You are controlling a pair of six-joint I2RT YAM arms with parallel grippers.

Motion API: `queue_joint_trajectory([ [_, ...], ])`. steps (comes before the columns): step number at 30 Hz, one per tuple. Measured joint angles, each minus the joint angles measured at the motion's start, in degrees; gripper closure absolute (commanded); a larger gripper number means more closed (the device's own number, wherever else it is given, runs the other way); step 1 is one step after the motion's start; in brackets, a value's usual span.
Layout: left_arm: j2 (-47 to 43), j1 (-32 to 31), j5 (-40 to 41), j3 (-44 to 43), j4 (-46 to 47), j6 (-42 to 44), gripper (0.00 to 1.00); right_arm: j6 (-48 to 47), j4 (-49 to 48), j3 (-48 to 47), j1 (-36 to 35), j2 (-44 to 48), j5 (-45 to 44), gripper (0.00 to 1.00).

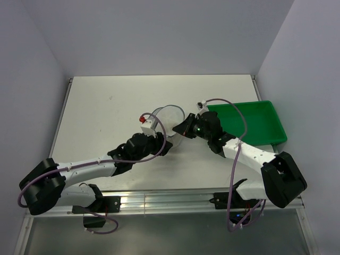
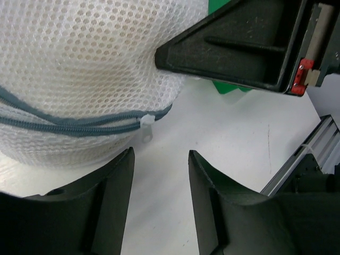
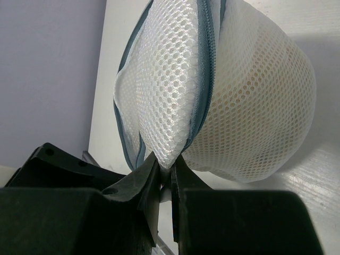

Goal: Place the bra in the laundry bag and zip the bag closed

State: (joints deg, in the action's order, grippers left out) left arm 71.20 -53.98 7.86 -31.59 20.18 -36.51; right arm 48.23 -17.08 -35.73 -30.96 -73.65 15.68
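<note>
I am pinching a fold of the round, translucent white mesh laundry bag (image 3: 239, 106) tight in my right gripper (image 3: 166, 170). The bag is held up in the air over the white table (image 1: 106, 106), near the green plastic tray (image 1: 255, 125). My left gripper (image 2: 159, 159) is closing its 2 fingers, still apart and holding nothing, with the small white pull tab (image 2: 147, 127) of the grey-blue zipper (image 2: 64, 125) hanging just beyond them.

No writing, label, brand, number or sign can be read in any view; the round, translucent white mesh laundry bag (image 2: 79, 64) with its grey-blue zipper (image 2: 64, 126) shows only plain netting; the small white plastic pull tab (image 2: 146, 128) is too small to tell any mark; the green plastic tray (image 1: 260, 123) and the white surface (image 1: 106, 106) appear plain.
</note>
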Motion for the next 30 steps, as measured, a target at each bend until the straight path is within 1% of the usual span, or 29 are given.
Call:
queue_joint_trajectory([
  [4, 1.01, 0.00, 0.57, -0.35, 2.03, -0.70, 0.58, 0.02, -0.02, 0.00, -0.28, 0.00, 0.00, 1.00],
  [7, 1.64, 0.00, 1.05, -0.57, 3.17, -1.01, 0.62, 0.02, -0.07, 0.00, -0.48, 0.00, 0.02, 1.00],
  [9, 1.84, 0.11, 1.53, -0.66, 3.50, -1.36, 0.64, 0.02, -0.07, 0.00, -0.63, 0.00, 0.02, 1.00],
  [11, 1.84, 0.26, 2.29, -0.66, 3.74, -1.79, 0.69, 0.00, -0.11, 0.00, -0.68, 0.00, 0.02, 1.00],
  [12, 1.84, 0.39, 2.71, -0.66, 3.76, -2.01, 0.74, 0.00, -0.15, 0.00, -0.68, -0.02, 0.02, 1.00],
  [13, 1.81, 0.52, 3.15, -0.66, 3.76, -2.21, 0.93, 0.00, -0.17, 0.00, -0.68, -0.02, 0.02, 1.00],
  [14, 1.79, 0.68, 3.69, -0.66, 3.74, -2.54, 1.00, -0.02, -0.20, 0.00, -0.68, 0.00, 0.00, 1.00],
  [23, 0.57, 1.05, 5.40, -0.46, 2.54, -2.73, 1.00, -0.39, -0.31, 0.00, -0.66, 0.00, -0.02, 1.00],
  [30, -4.59, 3.41, 5.90, 2.71, 0.28, -2.64, 1.00, -3.21, 0.68, -1.01, 1.75, 0.00, 2.56, 1.00],
])
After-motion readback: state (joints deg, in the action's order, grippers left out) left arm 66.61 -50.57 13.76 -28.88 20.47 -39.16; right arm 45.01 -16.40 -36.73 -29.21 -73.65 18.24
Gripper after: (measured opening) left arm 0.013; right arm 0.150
